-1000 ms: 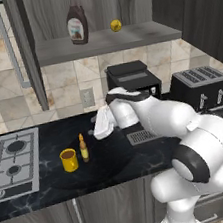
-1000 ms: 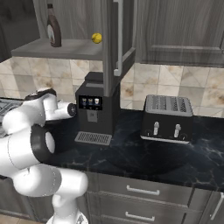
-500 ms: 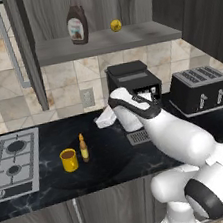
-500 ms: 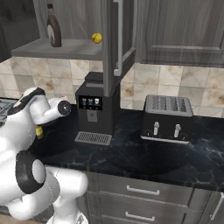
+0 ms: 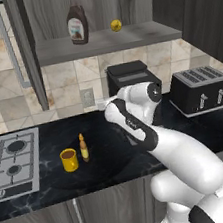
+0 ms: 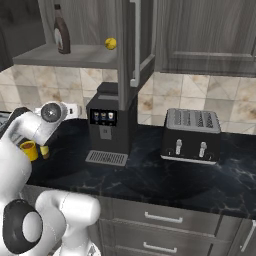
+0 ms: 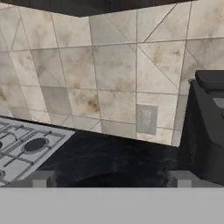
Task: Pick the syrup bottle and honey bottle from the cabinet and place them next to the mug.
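Note:
The dark brown syrup bottle (image 5: 75, 19) (image 6: 61, 36) stands on the grey shelf board of the open cabinet (image 5: 103, 41) (image 6: 70, 55). On the black counter the slim honey bottle (image 5: 83, 148) stands upright just right of the yellow mug (image 5: 68, 160) (image 6: 29, 150). My gripper (image 5: 104, 105) (image 7: 110, 179) hangs above the counter, up and to the right of both, pointing at the tiled wall. Its fingertips (image 7: 41, 178) stand wide apart, open, with nothing between them.
A small yellow ball (image 5: 116, 25) (image 6: 110, 43) lies on the shelf right of the syrup bottle. A black coffee machine (image 5: 129, 78) (image 6: 107, 125) and a toaster (image 5: 199, 89) (image 6: 191, 135) stand to the right, a stove (image 5: 12, 161) (image 7: 26, 148) to the left. A wall outlet (image 7: 145, 118) faces the hand.
The arm has drawn back slightly to the left, away from the coffee machine, and the hand now points at the wall. The jaws stay open.

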